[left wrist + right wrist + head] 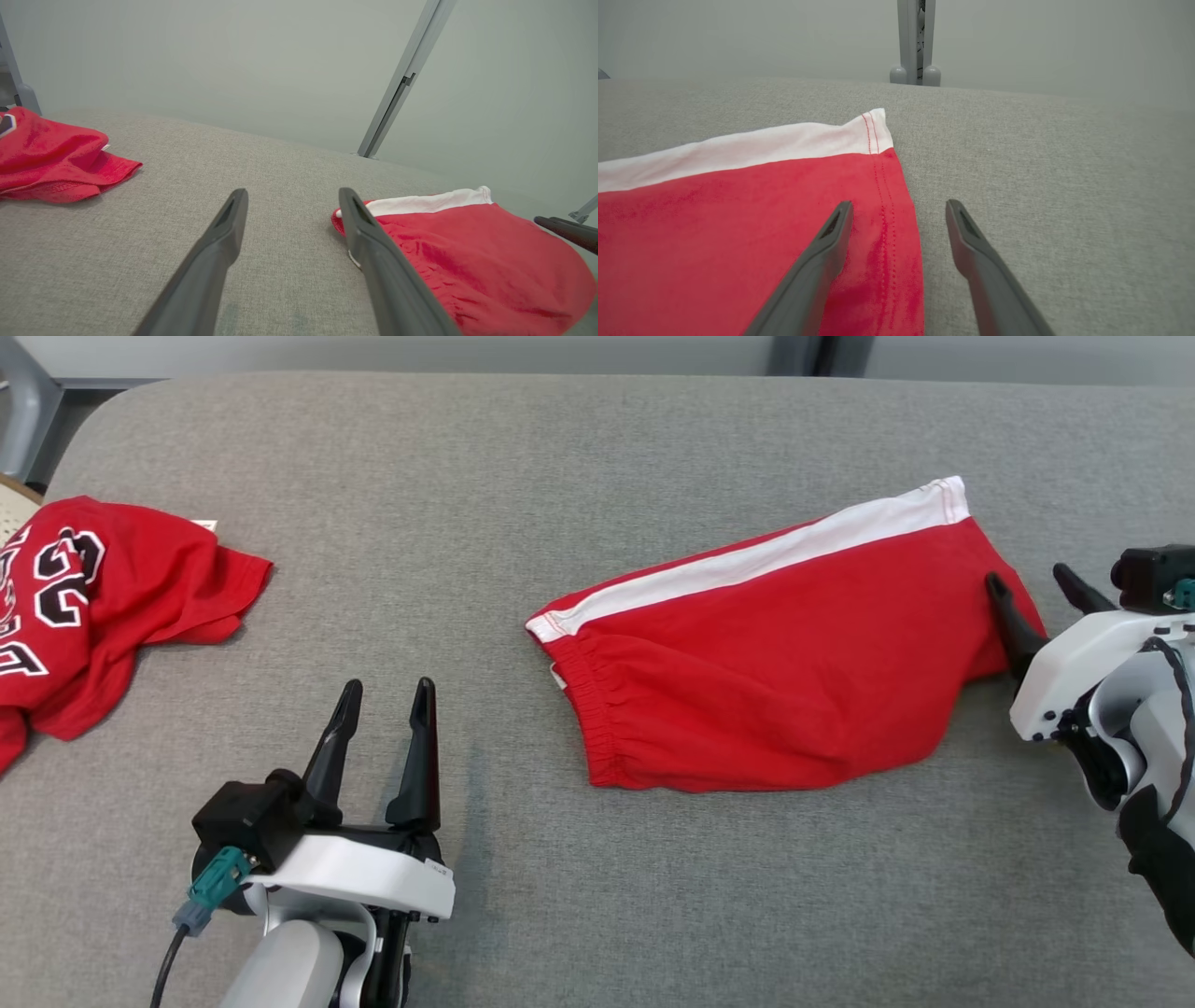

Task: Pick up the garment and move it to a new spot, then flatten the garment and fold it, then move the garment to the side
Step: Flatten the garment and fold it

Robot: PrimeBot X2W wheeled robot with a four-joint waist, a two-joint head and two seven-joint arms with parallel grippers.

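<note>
shorts (775, 663) lie lengthwise between the arms: hem edge between the open right gripper's (1027, 576) fingers, waistband to the right of the open, empty left gripper (388, 685); right arm nearer.

shorts (784, 700): red, white stripe | jersey (103, 607): red, black-white numerals | surface (485, 504): grey

Brightly and evenly lit from overhead, without glare. Throwing only faint shadows onto the grey woven-fabric bench (597, 448): a thin one along the near edge of the red fabric shorts with a white side stripe (775, 691), a paler one just right of the left tool (388, 683). Sharp throughout from the head. From both wrists crisp nearby, hazy and washed out toward the far pale grey wall (233, 60); dark fingers (205, 280) stretched large at the near edge by the wide lens.
</note>
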